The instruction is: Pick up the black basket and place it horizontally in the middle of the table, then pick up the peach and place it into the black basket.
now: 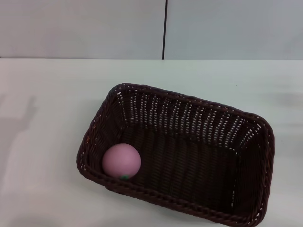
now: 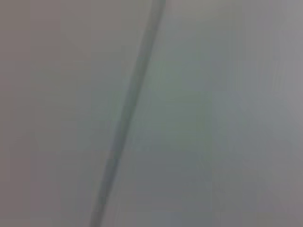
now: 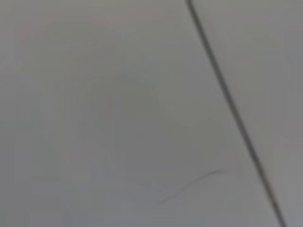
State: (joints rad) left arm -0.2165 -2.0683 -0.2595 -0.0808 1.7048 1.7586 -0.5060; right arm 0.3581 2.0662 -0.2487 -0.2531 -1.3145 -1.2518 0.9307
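Observation:
The black basket (image 1: 189,142) lies on the white table (image 1: 47,118) in the head view, its long side running roughly left to right and slightly skewed. The pink peach (image 1: 121,161) rests inside the basket at its near left corner, green leaf mark facing down toward me. Neither gripper shows in the head view. Both wrist views show only a plain grey surface with a dark seam line.
A grey wall with a vertical dark seam (image 1: 164,28) stands behind the table's far edge. Bare white tabletop lies left of and behind the basket. The basket's near right corner reaches the bottom edge of the head view.

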